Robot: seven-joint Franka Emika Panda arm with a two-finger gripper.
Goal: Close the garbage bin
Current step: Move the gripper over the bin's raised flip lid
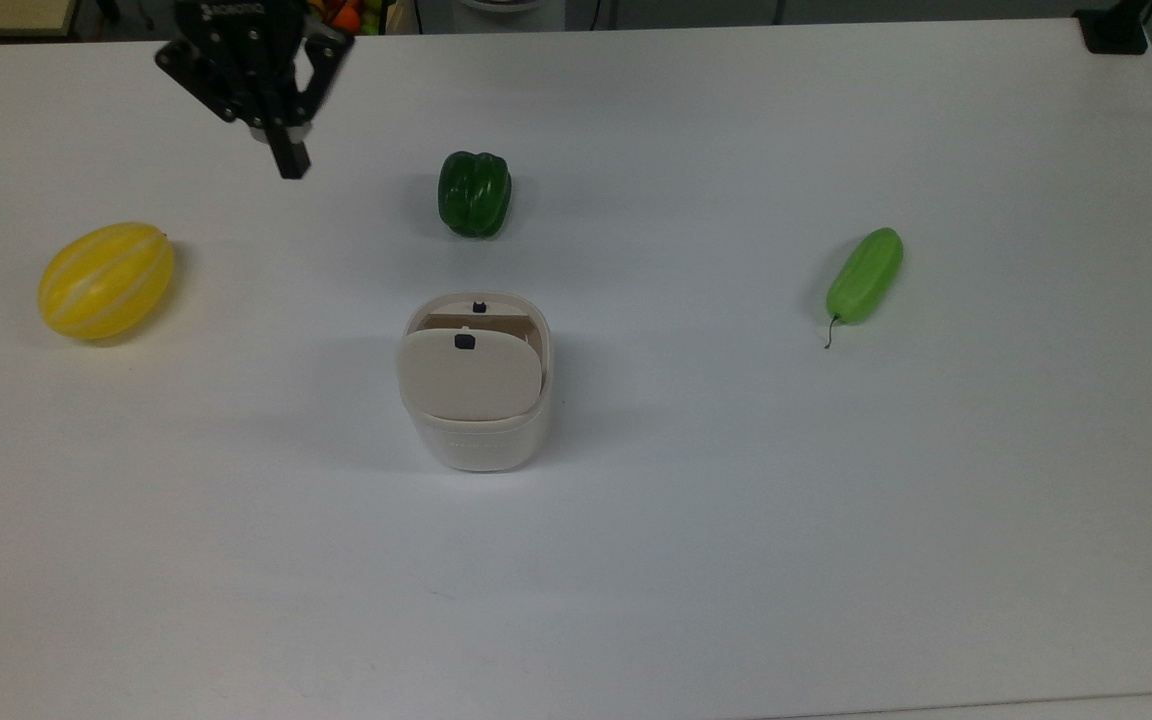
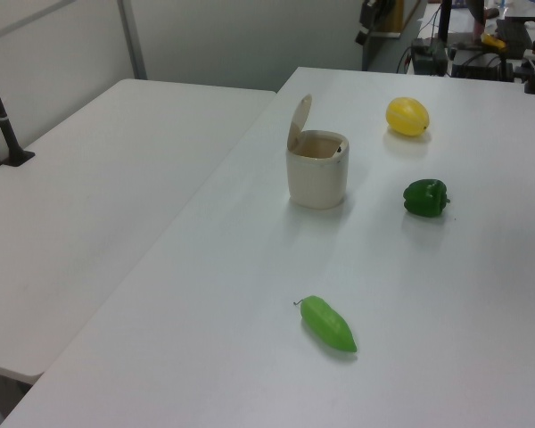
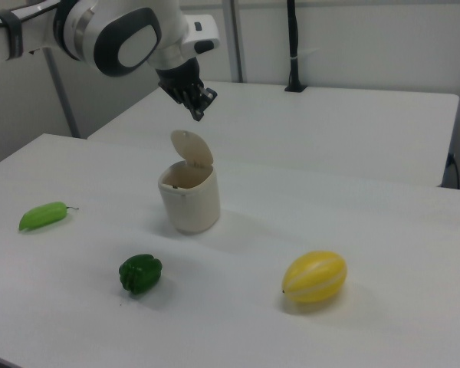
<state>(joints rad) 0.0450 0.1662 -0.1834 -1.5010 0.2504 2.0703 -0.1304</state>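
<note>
- One gripper is hanging in the air above the table, near the top view's upper left; fingers look pressed together w/ nothing between them, holding nothing.
- In the right view the gripper is sitting above and behind the garbage bin, not touching it; the white arm is reaching in from the right view's upper left.
- Nearest things in the top view: green bell pepper to the gripper's right, yellow melon below-left; both lying apart from it.
- Nothing is standing btwn the gripper and the bin's lid in the top view, just bare tabletop.
- Garbage bin is standing upright around the table's middle, pepper behind it in the top view, melon well off to the top view's left.
- Lid is hinged up, tilting at an angle, so the bin is open; small black button is showing at the rim.
- Bin's inside is looking beige; can't tell if anything is in it.
- Light green cucumber-like veg is lying well apart on the top view's right.
- Second white table is standing beside this one on the left view's left.
</note>
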